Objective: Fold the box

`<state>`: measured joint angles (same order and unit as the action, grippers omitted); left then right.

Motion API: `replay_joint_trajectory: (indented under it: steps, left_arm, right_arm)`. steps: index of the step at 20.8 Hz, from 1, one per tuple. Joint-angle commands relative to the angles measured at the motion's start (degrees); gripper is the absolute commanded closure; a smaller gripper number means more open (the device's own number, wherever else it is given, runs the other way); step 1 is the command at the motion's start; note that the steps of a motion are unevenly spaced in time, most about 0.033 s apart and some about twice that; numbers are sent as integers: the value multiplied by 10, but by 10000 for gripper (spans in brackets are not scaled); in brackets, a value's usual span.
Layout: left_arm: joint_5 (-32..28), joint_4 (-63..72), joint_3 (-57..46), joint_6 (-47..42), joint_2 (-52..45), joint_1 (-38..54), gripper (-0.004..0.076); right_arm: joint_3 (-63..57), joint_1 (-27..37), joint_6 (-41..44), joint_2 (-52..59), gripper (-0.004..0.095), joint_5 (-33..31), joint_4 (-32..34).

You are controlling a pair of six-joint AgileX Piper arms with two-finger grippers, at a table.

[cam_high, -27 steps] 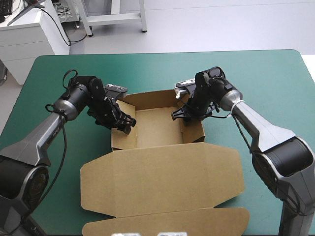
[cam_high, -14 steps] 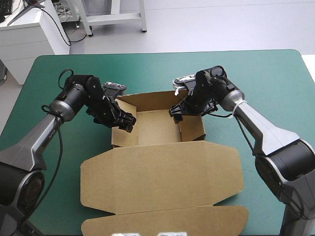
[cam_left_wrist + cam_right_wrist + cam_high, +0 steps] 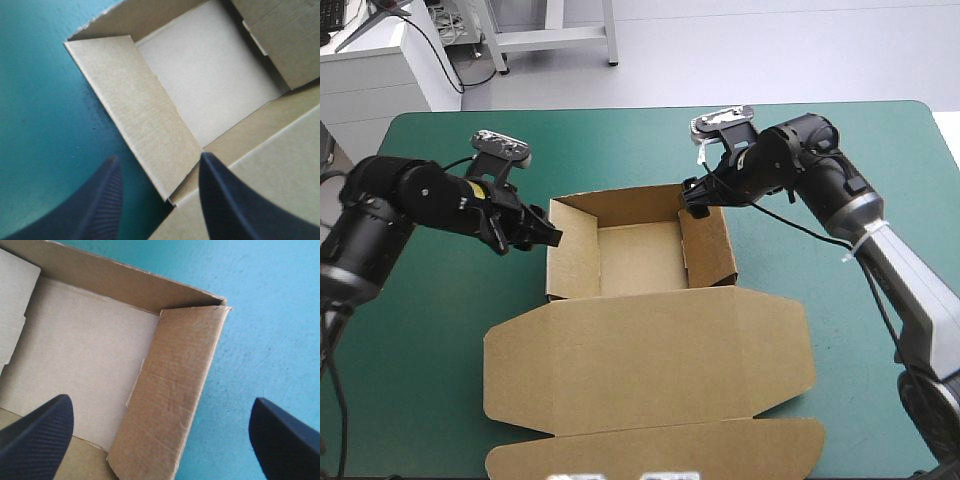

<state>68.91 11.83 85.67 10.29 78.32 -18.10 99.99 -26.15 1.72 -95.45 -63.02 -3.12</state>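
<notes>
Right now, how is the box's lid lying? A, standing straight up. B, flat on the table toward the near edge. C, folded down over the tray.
B: the lid of the box is spread flat on the table toward its near edge, and the tray is open on top.

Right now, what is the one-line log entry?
box: open tray, lid flat | left gripper: open, by left wall | right gripper: open, over right wall

The box [image 3: 638, 330] sits in the middle of the counter [image 3: 880, 160], its tray [image 3: 638, 260] toward the far edge, its lid [image 3: 650, 390] flat toward the near edge. The left gripper [image 3: 548, 238] is just outside the tray's left wall, and the right gripper [image 3: 692, 198] is over the right wall's far end.
</notes>
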Motion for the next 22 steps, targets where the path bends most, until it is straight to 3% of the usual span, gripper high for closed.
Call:
replay_joint_trajectory:
  steps: [1, 3, 4, 14, 22]
  left_arm:
    - [-18, 11, 11, 7, -70, -5, 537]
    - [-26, 11, -1, 8, -102, -5, 637]
    - [-28, 8, -15, 8, -131, -5, 724]
    - [17, -61, -213, 8, -315, -5, 732]
    - [19, -56, -390, 2, -392, -5, 732]
  right_arm:
    - [17, -1, -13, 61, 30, 19, 9]
    - [17, -1, -17, 77, 30, 19, 9]
    - [17, -1, -17, 90, 30, 18, 9]
    - [16, -1, -23, 94, 30, -1, 31]
    - [16, -1, -23, -4, 30, -10, 31]
